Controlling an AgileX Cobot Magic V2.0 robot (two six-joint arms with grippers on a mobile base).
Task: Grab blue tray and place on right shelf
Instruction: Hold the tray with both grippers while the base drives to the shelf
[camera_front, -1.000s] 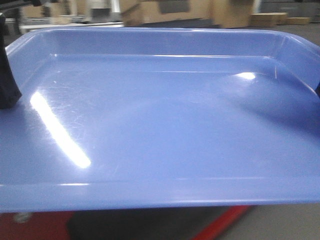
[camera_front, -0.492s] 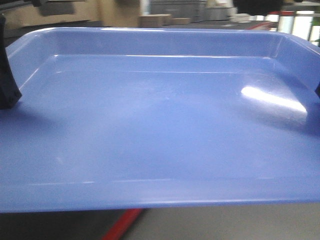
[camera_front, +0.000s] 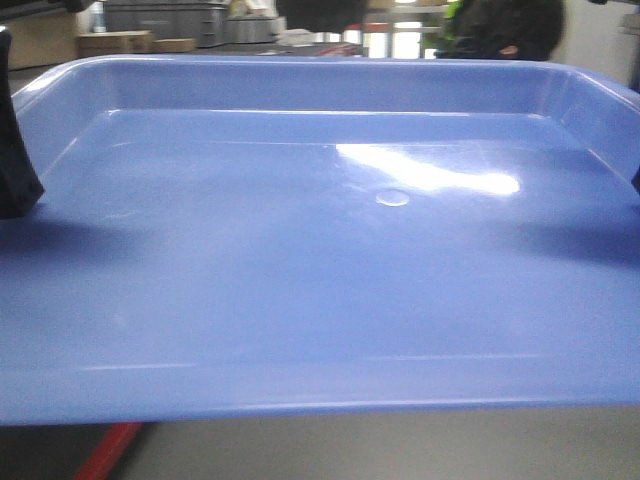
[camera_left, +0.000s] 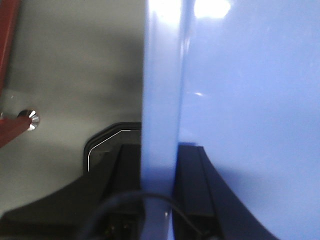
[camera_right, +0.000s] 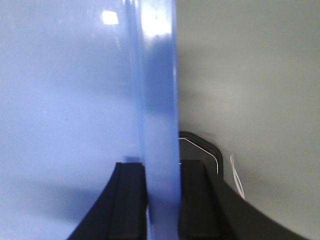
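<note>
The blue tray (camera_front: 320, 250) fills the front view, held level in the air above a grey floor, and it is empty. My left gripper (camera_left: 159, 175) is shut on the tray's left rim (camera_left: 162, 90), one finger inside and one outside the wall; its inner finger (camera_front: 15, 170) shows at the left edge of the front view. My right gripper (camera_right: 162, 195) is shut on the tray's right rim (camera_right: 157, 90) in the same way. The right shelf is out of view.
Beyond the tray's far rim are grey crates (camera_front: 165, 18), cardboard boxes (camera_front: 120, 42) and a person in dark clothes (camera_front: 505, 25). A red bar (camera_front: 105, 450) lies on the floor below. A red post with a metal knob (camera_left: 27, 120) shows at left.
The background has slid to the left behind the tray, so the view has turned right. The tray stays held the same way in both grippers. The glare on it has shifted.
</note>
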